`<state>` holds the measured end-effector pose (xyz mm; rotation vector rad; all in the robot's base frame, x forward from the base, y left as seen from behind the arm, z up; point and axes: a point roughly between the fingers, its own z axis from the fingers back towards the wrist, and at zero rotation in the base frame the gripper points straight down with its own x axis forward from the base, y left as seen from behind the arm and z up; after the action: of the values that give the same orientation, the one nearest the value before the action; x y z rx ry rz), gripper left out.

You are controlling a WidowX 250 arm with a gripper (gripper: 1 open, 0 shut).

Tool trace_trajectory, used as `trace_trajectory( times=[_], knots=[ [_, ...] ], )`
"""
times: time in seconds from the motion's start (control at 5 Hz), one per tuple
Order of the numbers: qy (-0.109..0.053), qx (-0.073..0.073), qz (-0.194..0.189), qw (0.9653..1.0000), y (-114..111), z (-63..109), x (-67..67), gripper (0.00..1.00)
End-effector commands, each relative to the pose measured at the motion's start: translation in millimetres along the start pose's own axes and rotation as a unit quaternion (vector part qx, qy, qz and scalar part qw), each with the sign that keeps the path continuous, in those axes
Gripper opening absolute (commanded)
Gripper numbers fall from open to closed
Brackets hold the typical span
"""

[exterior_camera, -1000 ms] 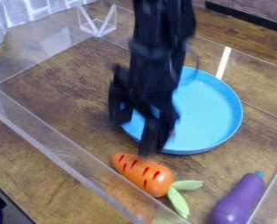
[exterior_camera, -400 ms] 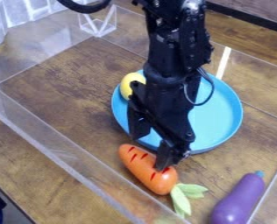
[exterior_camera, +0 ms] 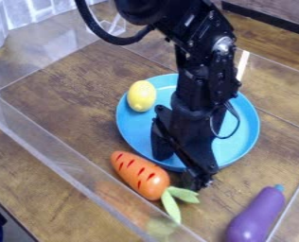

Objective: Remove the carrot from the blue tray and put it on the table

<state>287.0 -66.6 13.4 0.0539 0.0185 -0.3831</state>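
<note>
The carrot (exterior_camera: 142, 176) has been shifted a little toward ten o'clock in the view. The gripper (exterior_camera: 183, 163) has been moved slightly toward five o'clock since the last earlier picture. The yellow lemon (exterior_camera: 141, 95), at the ten o'clock side of the blue tray (exterior_camera: 237, 142), has been fully uncovered.

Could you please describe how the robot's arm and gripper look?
The arm is black, with bulky rounded joint housings; a black cable loops out beside its upper part. The gripper is also black, with dark, angular fingers. I see no readable markings on either.
</note>
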Motion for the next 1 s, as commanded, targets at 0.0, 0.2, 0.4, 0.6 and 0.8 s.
trace_trajectory(
  times=[0.0,0.2,0.4,0.6,0.8],
  knots=[
    [0.011,-0.005,0.005,0.9999,9,-2.5,-1.8,1.00],
    [0.010,-0.007,0.013,0.9998,6,1.6,4.5,1.00],
    [0.009,-0.010,0.020,0.9997,3,4.6,10.4,1.00],
    [0.007,-0.014,0.028,0.9995,1,6.7,16.4,1.00],
    [0.005,-0.017,0.020,0.9996,4,7.6,11.9,1.00]
  ],
)
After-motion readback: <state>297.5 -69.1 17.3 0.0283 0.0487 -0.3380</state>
